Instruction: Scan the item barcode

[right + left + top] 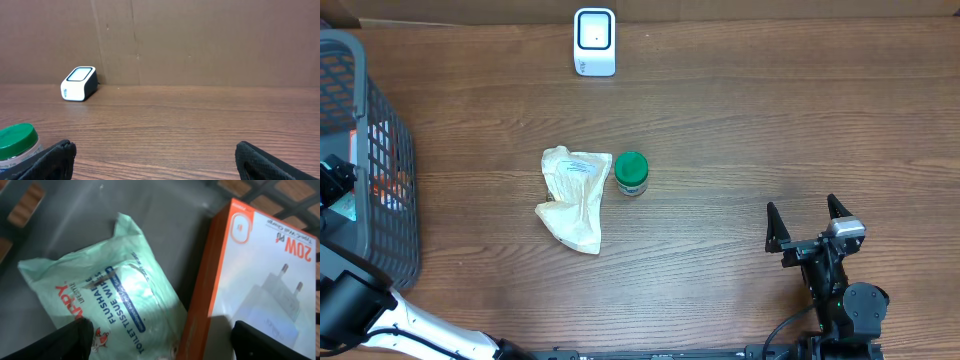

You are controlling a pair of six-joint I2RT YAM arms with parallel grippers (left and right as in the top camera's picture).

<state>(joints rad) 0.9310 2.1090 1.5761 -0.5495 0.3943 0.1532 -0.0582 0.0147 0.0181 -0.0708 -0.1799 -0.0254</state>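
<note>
Inside the grey basket (pixel 380 150) my left gripper (pixel 160 341) hangs open just above two items. Its left finger is over a pale green pack of flushable toilet tissue (pixel 105 295). Its right finger is over an orange and white 20W charger box (pixel 265 265) that lies against the pack. No barcode shows on either. The white scanner (pixel 595 42) stands at the table's far edge and also shows as the scanner (pixel 78 83) in the right wrist view. My right gripper (pixel 810 222) rests open and empty at the front right, its fingertips (pixel 57 152) over bare wood.
A green-lidded jar (pixel 631 173) and a crumpled cream pouch (pixel 575 198) lie mid-table. The jar (pixel 17 142) sits well to the left of my right gripper. A brown cardboard wall (pixel 200 40) runs behind the scanner.
</note>
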